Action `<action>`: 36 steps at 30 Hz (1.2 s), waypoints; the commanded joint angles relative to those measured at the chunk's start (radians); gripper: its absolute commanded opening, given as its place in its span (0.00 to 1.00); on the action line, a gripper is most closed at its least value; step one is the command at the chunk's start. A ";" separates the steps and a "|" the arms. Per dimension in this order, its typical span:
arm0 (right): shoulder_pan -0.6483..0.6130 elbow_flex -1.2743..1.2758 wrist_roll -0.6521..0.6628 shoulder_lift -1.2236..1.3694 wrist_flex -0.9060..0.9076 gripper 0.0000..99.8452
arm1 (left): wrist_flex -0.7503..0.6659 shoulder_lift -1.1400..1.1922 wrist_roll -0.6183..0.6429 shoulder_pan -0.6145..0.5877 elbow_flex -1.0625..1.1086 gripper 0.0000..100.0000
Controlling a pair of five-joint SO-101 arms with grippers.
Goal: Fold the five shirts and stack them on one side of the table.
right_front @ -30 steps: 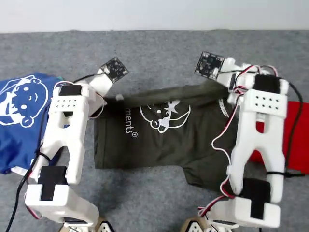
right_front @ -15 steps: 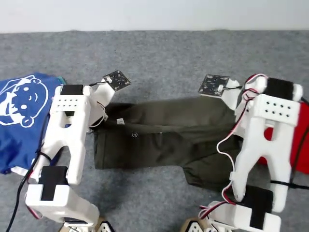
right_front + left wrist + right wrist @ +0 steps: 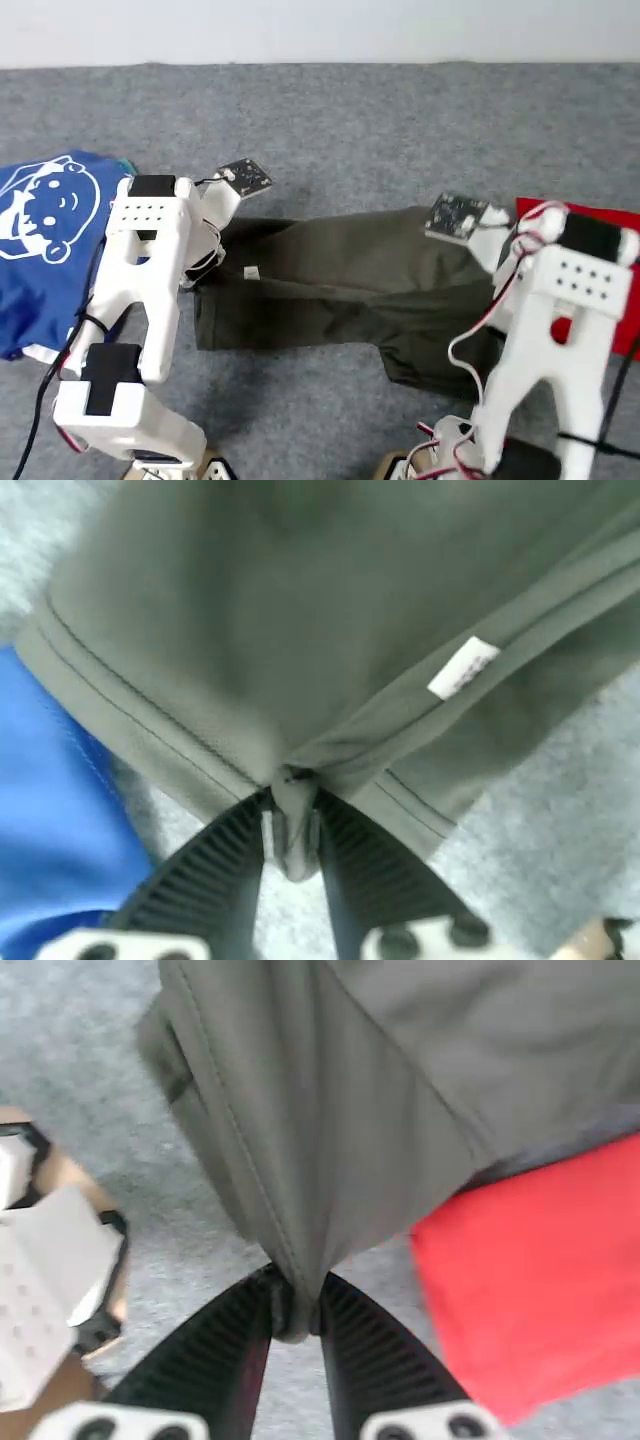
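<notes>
Grey desk has the green shirt lying midway between a blue shirt and a red shirt. My left tool and right tool are each pinched tight on its edge. Imo lower both evenly so the fold lands straight.

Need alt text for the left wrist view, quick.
The left pincer is shut on a bunched edge of the olive shirt. A small white tag sits on one fold; a blue shirt and the grey table show behind.

Olive shirt; blue shirt, white cartoon print; red shirt
</notes>
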 commanded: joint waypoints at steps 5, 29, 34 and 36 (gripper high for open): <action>0.010 0.160 -0.009 -0.074 -0.016 0.01 | 0.069 -0.009 0.009 0.012 -0.039 0.02; 0.070 0.163 -0.051 -0.217 -0.143 0.22 | 0.244 -0.287 0.043 0.055 -0.047 0.13; 0.007 0.175 -0.276 -0.189 -0.340 0.20 | 0.112 -0.334 0.147 0.052 -0.047 0.12; -0.047 0.176 -0.365 -0.142 -0.404 0.14 | 0.023 -0.307 0.242 0.052 -0.042 0.12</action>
